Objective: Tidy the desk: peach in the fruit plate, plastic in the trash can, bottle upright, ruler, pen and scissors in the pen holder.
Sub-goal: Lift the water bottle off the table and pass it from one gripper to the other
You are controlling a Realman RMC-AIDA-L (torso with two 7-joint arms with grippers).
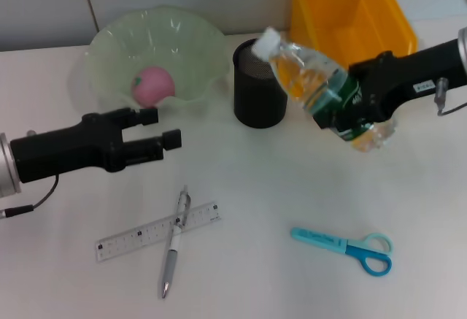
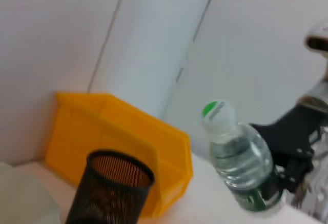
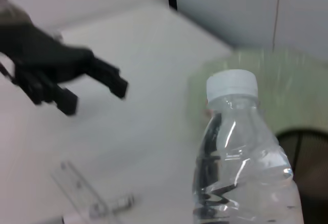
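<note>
bottle [image 1: 321,93] tilted over pen holder [image 1: 259,85], scissors [image 1: 346,248] below

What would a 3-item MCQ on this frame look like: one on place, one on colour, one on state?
1. Where is the peach?
A. In the green fruit plate
B. In the yellow bin
C. On the table by the ruler

2. What colour are the scissors?
A. Red
B. Blue
C. Black

3. What is the state of the water bottle?
A. Standing upright on the table
B. Lying flat on the table
C. Held tilted by the right gripper

Answers:
1. A: the pink peach sits inside the plate.
2. B: handles and blade cover are light blue.
3. C: the right gripper is shut on the bottle's labelled body, its cap pointing toward the black mesh pen holder. The left gripper is open, holding nothing, in front of the plate.
</note>
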